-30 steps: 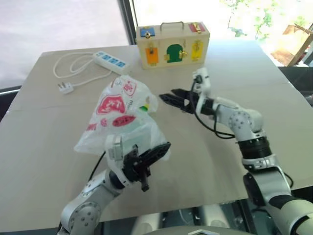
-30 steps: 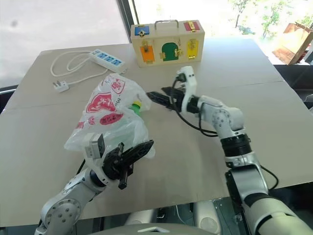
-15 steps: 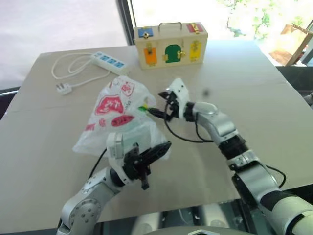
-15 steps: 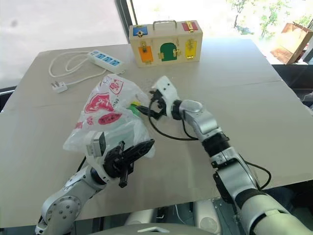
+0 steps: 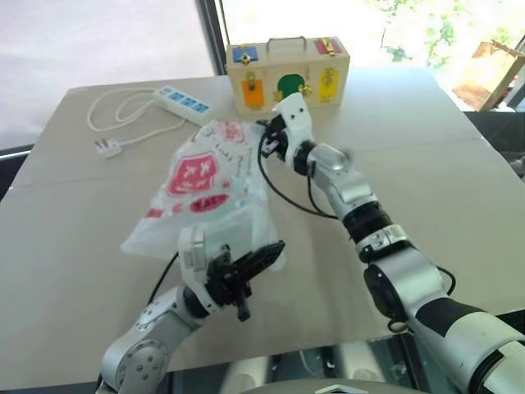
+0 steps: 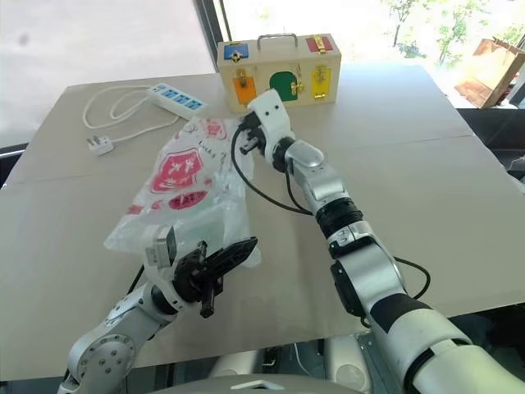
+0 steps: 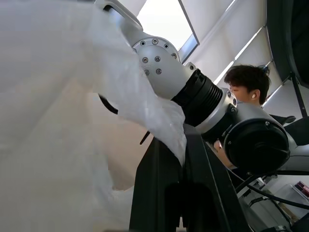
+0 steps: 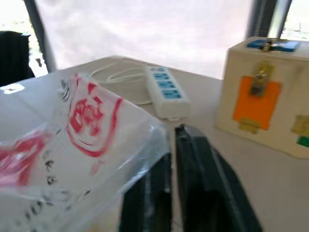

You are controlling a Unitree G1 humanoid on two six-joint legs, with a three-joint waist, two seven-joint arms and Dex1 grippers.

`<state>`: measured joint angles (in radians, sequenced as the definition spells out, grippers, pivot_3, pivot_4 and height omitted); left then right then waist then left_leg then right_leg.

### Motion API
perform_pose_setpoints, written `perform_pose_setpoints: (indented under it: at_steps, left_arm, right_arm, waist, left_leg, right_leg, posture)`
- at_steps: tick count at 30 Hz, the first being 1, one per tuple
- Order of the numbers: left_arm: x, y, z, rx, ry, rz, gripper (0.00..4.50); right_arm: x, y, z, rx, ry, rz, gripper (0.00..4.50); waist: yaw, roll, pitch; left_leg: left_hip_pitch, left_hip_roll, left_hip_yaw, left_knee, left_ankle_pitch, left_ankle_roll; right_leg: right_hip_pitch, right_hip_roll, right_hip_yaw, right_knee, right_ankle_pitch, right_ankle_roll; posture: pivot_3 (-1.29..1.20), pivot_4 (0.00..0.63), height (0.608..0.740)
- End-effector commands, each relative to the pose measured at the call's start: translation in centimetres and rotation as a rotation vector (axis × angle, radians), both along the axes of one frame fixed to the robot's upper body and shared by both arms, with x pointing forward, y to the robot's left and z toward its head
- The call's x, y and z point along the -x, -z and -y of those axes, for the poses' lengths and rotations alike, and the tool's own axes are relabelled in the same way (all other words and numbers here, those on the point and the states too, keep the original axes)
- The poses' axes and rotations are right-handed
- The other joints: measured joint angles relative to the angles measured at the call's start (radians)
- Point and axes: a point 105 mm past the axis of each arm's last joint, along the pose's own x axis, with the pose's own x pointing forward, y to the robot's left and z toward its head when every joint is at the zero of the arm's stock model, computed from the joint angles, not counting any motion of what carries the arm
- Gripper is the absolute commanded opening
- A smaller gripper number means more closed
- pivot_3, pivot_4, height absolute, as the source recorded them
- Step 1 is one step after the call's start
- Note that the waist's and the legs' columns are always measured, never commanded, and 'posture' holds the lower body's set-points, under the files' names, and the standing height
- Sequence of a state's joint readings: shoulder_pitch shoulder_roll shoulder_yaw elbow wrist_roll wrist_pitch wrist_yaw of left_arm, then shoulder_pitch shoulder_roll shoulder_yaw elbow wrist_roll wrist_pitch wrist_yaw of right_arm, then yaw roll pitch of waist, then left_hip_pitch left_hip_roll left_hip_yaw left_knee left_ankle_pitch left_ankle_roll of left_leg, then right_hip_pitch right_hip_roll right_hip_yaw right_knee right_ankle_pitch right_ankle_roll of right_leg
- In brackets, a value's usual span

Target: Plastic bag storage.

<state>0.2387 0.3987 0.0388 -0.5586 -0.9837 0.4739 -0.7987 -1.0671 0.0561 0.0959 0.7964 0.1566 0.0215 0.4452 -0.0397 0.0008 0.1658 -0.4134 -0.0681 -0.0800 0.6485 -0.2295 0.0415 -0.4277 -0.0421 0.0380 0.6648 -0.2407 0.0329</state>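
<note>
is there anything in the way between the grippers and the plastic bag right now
Nothing visible is. The left gripper is shut on the near edge of the plastic bag, and the right gripper is closing on its far edge, close to the wooden box. Only the left already has hold of the film.

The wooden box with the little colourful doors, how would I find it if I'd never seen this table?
Look to the far edge of the table, by the window. There stands the wooden box, pale wood with a metal handle on top. Unlike the white power strip to its left and the crinkly plastic bag in front, it has orange, green and yellow doors with latches.
</note>
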Motion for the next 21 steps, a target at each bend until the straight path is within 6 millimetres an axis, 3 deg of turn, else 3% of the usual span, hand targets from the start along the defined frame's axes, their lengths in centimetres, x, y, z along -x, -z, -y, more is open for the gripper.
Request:
perform_pose_setpoints:
  at_steps: [1, 6, 10, 17, 21]
  left_arm:
    - [0.1, -0.7, -0.1, 0.005, -0.003, 0.040, 0.00]
    - [-0.1, -0.7, -0.2, 0.001, 0.000, 0.043, 0.00]
    - [-0.7, -1.6, -0.5, -0.010, 0.002, 0.078, 0.00]
    - [-1.9, -6.1, 0.3, 0.039, 0.069, 0.202, 0.00]
    - [-2.1, -8.1, 0.9, 0.098, 0.110, 0.228, 0.00]
  right_arm:
    - [-0.2, -2.2, 0.6, -0.046, 0.033, 0.073, 0.01]
    - [-0.6, -2.5, 2.0, -0.050, 0.064, 0.087, 0.01]
    - [-0.5, -3.8, 4.4, -0.087, 0.085, 0.101, 0.01]
    - [0.4, -7.8, 10.3, -0.188, 0.141, 0.137, 0.01]
    - [1.6, -8.8, 13.2, -0.163, 0.160, 0.146, 0.01]
  waist:
    - [-0.001, 0.000, 0.000]
    - [0.000, 0.000, 0.000]
    - [0.005, 0.000, 0.000]
    - [0.009, 0.000, 0.000]
    - [0.010, 0.000, 0.000]
  left_leg:
    - [0.000, 0.000, 0.000, 0.000, 0.000, 0.000]
    - [0.000, 0.001, 0.000, 0.000, 0.000, 0.000]
    - [0.000, 0.001, 0.000, 0.000, 0.000, 0.000]
    - [-0.001, 0.000, -0.001, 0.001, 0.000, 0.000]
    - [-0.001, 0.000, 0.000, 0.001, 0.000, 0.000]
  right_leg:
    - [0.000, 0.000, 0.000, 0.000, 0.000, 0.000]
    - [0.000, 0.001, 0.000, 0.000, 0.000, 0.000]
    - [0.000, 0.000, -0.001, 0.000, 0.000, 0.000]
    - [0.000, 0.000, -0.001, 0.000, 0.000, 0.000]
    - [0.000, 0.000, -0.001, 0.000, 0.000, 0.000]
  posture:
    - [0.00, 0.150, 0.740]
    - [0.00, 0.150, 0.740]
    - [0.00, 0.150, 0.740]
    - [0.00, 0.150, 0.740]
    - [0.00, 0.150, 0.740]
